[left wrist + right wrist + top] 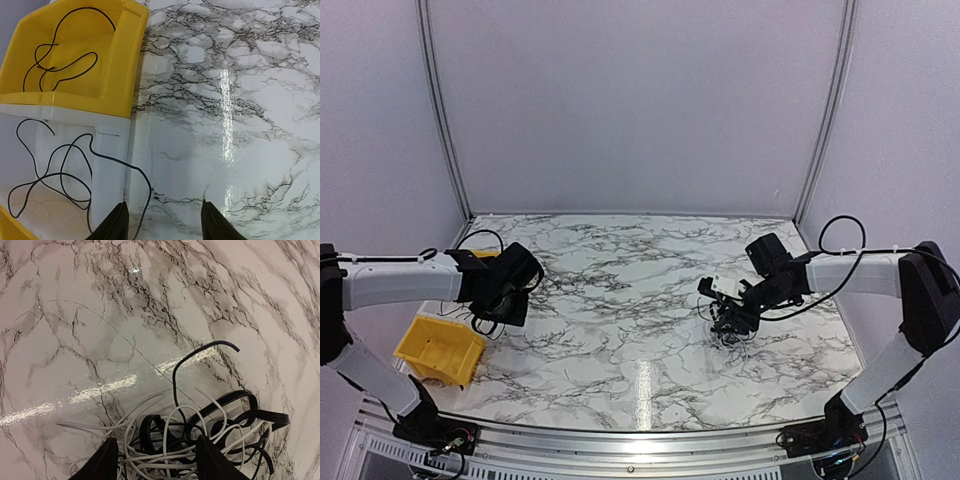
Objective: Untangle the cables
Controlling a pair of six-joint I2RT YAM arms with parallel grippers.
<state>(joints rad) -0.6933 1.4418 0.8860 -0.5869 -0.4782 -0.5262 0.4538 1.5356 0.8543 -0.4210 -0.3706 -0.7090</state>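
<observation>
A clump of black and white cables [225, 399] lies on the marble table, right of centre in the top view [728, 338]. My right gripper [160, 462] is open, low over the clump, its fingers to either side of the strands; it also shows in the top view [730, 322]. My left gripper [165, 222] is open and empty at the table's left, also in the top view [500, 300]. One black cable [75, 76] lies looped in a yellow bin [120, 60]. Another black cable [120, 162] lies in a white bin [107, 190] and trails over its wall past my left finger.
Another yellow bin [440, 348] sits at the table's front left corner beside the left arm. White walls enclose the table at the back and sides. Marble tabletop [620, 300] lies between the two arms.
</observation>
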